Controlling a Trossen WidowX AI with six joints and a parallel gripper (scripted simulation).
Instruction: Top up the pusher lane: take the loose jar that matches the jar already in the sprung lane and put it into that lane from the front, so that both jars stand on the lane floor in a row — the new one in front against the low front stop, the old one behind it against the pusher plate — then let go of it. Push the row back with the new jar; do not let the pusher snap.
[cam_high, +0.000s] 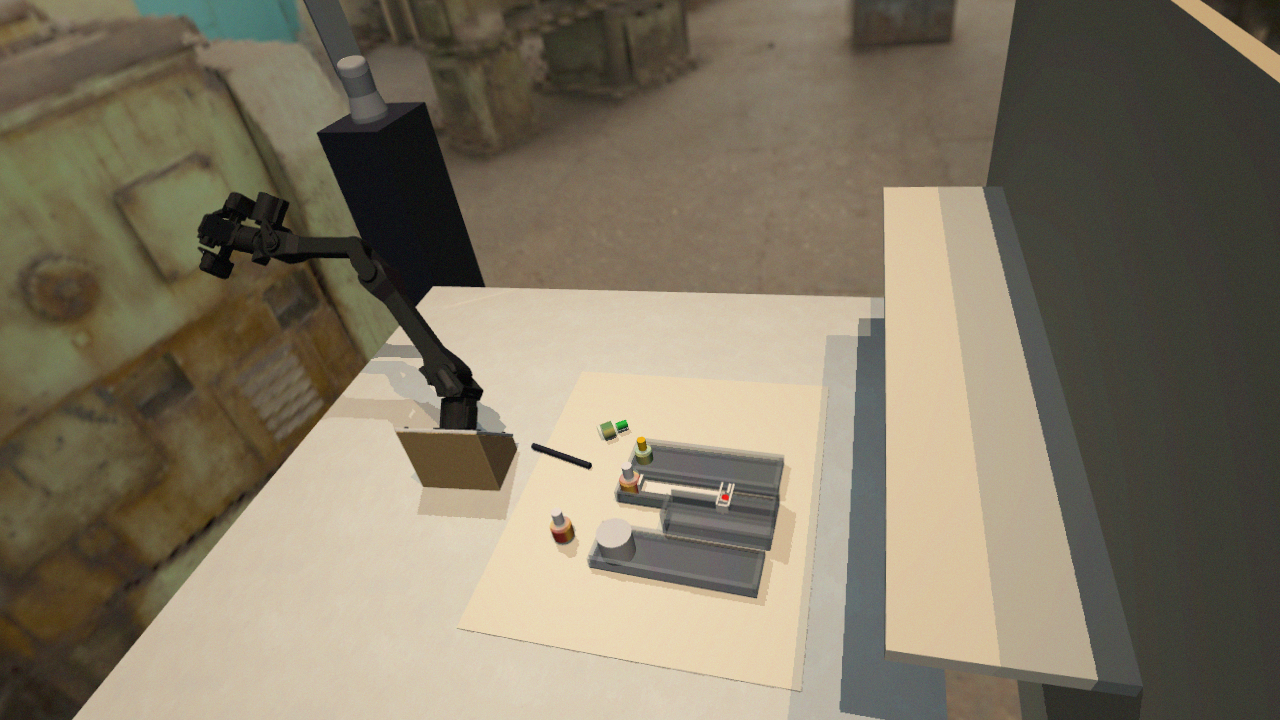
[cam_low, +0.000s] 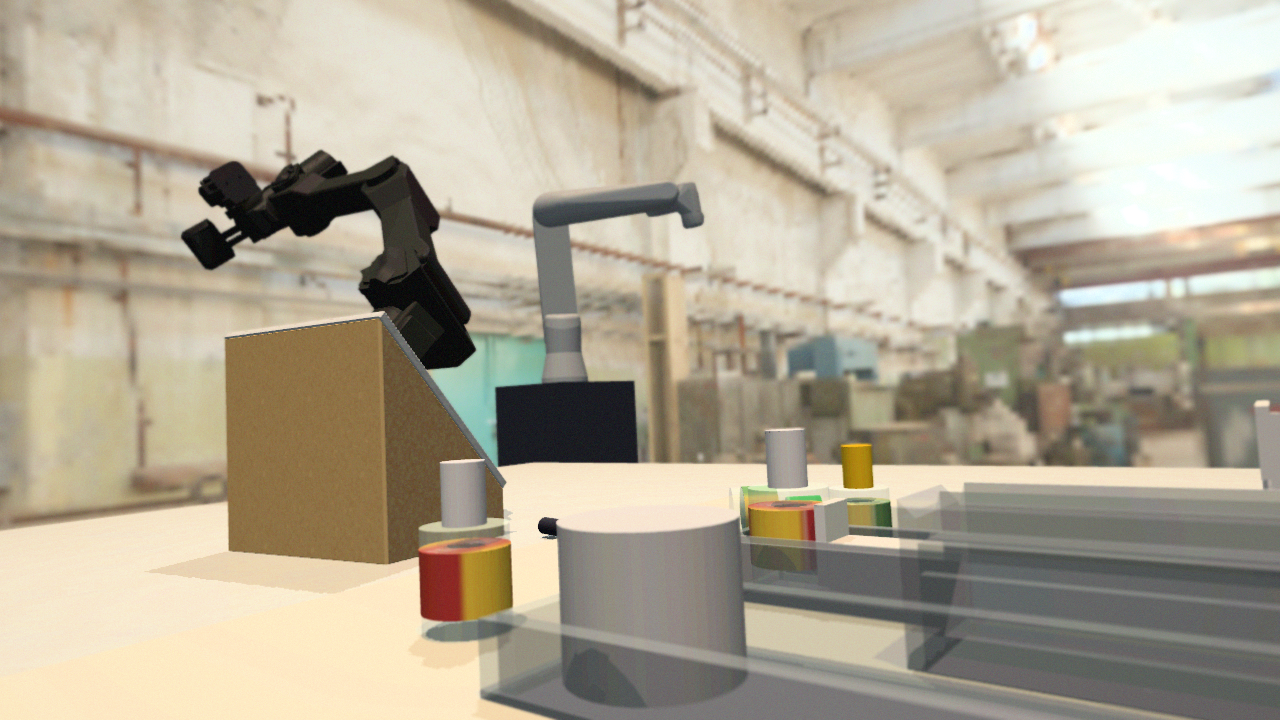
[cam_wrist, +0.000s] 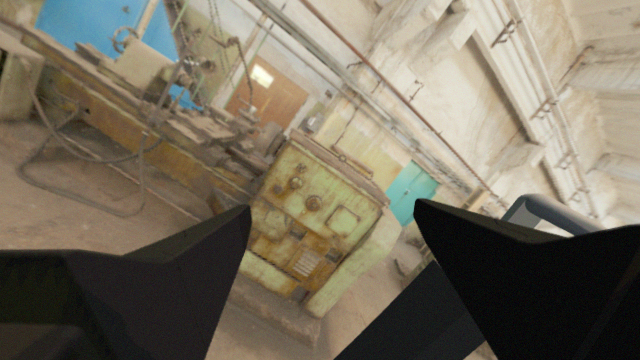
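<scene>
Gripper (cam_high: 220, 243): jaws apart, empty, raised off-table. Lane jar (cam_high: 628, 480): label blurred behind the lane (cam_high: 680, 488) wall. Loose jar (cam_high: 561, 527): red-yellow, upright. Pusher (cam_high: 725, 495): tiny, indistinct.

The arm (cam_high: 393, 304) is matte black throughout, built from blocky, faceted links joined by chunky joint housings, with a squat black base segment (cam_high: 458, 413) at its foot. The wrist carries a cluster of rounded black housings, and the gripper (cam_low: 219, 219) shows dark, block-shaped fingers. From the wrist view, the fingers appear as broad, flat-sided black wedges tapering to points.
</scene>
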